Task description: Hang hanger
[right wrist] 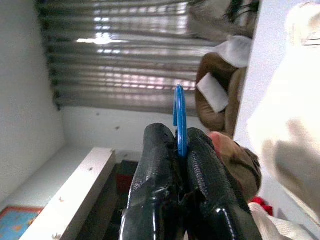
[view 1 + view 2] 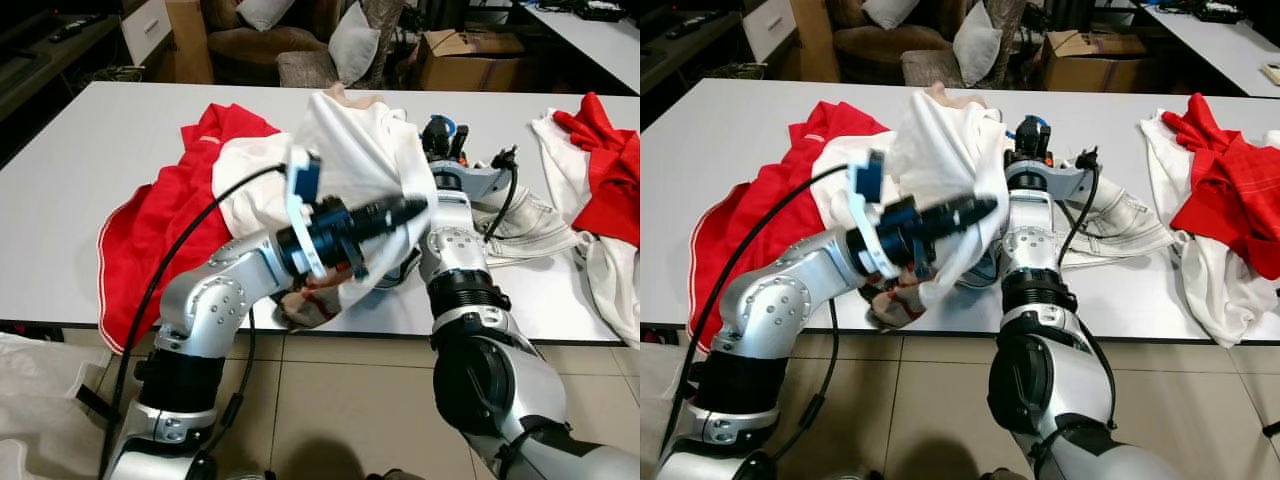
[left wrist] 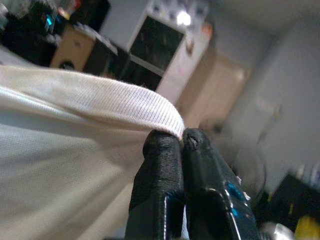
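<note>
- A white table (image 2: pixel 90 200) spans the view from the head, with tiled floor (image 2: pixel 330 400) under its near edge.
- A red garment (image 2: pixel 170 215) lies spread over the table's left part, one edge hanging off the near side.
- A white shirt (image 2: pixel 355 150) is lifted off the table above the red garment, held up by the left gripper.
- A second heap of red and white clothes (image 2: pixel 600 190) lies at the table's right end, well apart from the lifted shirt.
- Another pale garment (image 2: pixel 520 225) lies flat on the table just right of the right arm.
- Beyond the table stand a brown armchair with a pale cushion (image 2: pixel 352 45) and a cardboard box (image 2: pixel 465 55).
- The left gripper (image 3: pixel 181 137) reaches rightward across the robot's front at the table's near edge; its two black fingers are pressed together, pinching the ribbed hem of the white shirt.
- The right gripper (image 1: pixel 180 145) points away from the robot over the table, beside the lifted shirt; its fingers are clamped on the blue hanger (image 1: pixel 179 120), whose thin blue hook stands up between the fingertips.
- From the head, the hanger's blue hook shows at the top of the right arm's end, just right of the raised white cloth.
</note>
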Available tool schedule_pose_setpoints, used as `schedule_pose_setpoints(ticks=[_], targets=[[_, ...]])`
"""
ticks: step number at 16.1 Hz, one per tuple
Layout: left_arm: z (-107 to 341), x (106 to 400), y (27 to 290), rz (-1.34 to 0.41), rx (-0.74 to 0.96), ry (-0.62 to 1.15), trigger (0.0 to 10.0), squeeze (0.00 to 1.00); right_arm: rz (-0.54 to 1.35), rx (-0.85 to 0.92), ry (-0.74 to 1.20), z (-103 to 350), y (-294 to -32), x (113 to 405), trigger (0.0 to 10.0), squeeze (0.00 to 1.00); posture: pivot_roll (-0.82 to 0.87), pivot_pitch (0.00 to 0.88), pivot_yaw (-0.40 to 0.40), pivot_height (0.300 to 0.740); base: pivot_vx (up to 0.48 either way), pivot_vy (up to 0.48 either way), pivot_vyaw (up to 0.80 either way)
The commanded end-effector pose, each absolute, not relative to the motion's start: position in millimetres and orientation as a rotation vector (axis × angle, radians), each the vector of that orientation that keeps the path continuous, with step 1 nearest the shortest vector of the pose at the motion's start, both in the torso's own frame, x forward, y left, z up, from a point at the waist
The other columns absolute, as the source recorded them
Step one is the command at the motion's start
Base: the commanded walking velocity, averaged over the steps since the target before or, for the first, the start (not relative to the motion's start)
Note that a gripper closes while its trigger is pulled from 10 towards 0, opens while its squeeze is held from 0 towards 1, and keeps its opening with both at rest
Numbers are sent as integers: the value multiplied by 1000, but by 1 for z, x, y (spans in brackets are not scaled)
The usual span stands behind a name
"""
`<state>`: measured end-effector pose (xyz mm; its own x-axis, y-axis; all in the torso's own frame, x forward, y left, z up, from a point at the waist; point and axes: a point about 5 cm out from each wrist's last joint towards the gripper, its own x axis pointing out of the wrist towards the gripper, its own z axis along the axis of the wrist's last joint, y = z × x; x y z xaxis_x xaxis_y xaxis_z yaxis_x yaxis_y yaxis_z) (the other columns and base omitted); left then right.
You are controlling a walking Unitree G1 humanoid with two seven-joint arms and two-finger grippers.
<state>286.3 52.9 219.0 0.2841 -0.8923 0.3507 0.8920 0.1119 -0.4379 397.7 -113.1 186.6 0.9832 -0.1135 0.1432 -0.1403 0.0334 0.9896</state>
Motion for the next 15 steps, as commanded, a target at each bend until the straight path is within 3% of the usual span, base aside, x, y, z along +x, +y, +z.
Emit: schedule_pose_setpoints(ticks=[1,5,7,10,12,15], targets=[[238,286,57,-1320,-739,-62,0,0,46,1610,-133,190,-70,395,0,0,42,0,-19,740,0,0,0],[246,289,64,-1265,-911,-58,0,0,-119,1631,-166,182,-86,396,0,0,43,0,-33,740,0,0,0],[237,291,62,-1208,-853,22,0,0,-176,1665,-176,181,-89,397,0,0,44,0,-41,740,0,0,0],[225,292,57,-1168,-720,103,0,0,-114,1681,-162,190,-77,398,0,0,38,0,-46,740,0,0,0],[203,280,50,-1211,-428,212,0,0,13,1741,-188,206,-68,400,0,0,33,0,-53,740,0,0,0],[206,266,49,-1325,-476,207,0,0,76,1757,-191,211,-67,401,0,0,27,0,-61,740,0,0,0]])
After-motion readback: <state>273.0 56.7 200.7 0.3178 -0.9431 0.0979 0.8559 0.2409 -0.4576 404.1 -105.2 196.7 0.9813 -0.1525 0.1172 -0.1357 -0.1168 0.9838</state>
